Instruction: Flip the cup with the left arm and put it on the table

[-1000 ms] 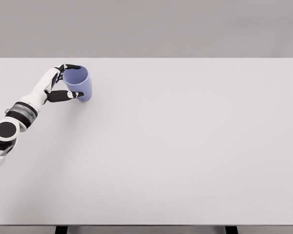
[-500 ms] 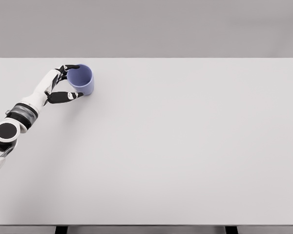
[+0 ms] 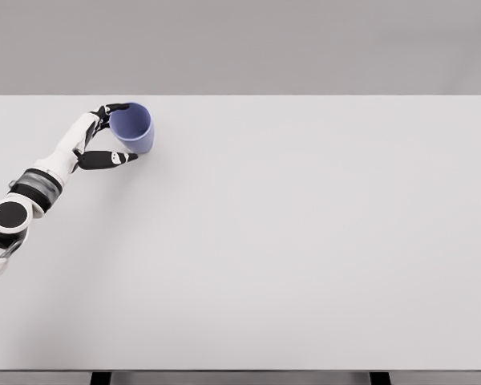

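Cup (image 3: 131, 127): blue-violet, standing upright on the table with its open mouth facing up; the inside wall is visible. It sits in the far-left part of the tabletop, at about 10 o'clock from the table's centre.

Left hand (image 3: 96, 138): white palm with black fingers, at 8 o'clock of the cup. The upper fingers (image 3: 111, 109) reach to the cup's left rim and look to be touching it. The thumb (image 3: 106, 159) stretches out flat below the cup's base, with a sliver of table showing between the two. The fingers are spread around the cup's left side rather than clamped; whether any real grip holds cannot be told from this view.

Left arm (image 3: 32, 188): white with a dark wrist band, entering from the picture's left edge and running up toward 1 o'clock to the hand.

Table (image 3: 305, 241): pale grey, filling most of the view; its dark legs show at the bottom edge.
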Controlling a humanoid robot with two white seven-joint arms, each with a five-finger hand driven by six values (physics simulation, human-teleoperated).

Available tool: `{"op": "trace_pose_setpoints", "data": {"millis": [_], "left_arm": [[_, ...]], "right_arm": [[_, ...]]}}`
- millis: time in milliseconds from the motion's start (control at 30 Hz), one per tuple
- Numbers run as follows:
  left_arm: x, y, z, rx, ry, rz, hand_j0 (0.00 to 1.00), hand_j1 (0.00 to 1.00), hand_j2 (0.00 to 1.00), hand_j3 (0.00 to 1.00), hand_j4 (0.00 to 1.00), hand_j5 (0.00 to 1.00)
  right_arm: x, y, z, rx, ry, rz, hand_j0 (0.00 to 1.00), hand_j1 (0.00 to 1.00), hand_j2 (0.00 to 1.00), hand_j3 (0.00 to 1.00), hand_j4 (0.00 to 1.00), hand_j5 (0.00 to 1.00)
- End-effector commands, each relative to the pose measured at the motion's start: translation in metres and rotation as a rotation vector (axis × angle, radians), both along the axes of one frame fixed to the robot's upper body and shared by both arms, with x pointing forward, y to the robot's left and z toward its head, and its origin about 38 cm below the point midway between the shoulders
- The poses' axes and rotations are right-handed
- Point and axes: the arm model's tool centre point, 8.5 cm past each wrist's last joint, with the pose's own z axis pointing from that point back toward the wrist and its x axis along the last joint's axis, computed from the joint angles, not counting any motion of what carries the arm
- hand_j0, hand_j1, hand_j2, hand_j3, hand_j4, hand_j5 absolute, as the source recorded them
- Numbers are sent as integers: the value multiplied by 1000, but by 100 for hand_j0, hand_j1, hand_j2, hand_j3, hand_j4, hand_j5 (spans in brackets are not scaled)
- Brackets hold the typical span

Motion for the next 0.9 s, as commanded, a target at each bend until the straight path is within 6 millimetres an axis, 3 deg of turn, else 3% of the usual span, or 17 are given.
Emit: {"op": "trace_pose_setpoints", "data": {"millis": [0,867], "left_arm": [[0,1,1,3,-3,1,94,94,94,94,94,94],[-1,1,2,3,-1,3,99,99,99,99,99,99]], "right_arm": [[0,0,0,1,0,0,100,100,100,100,100,100],[0,0,0,0,1,0,100,100,100,100,100,100]]}}
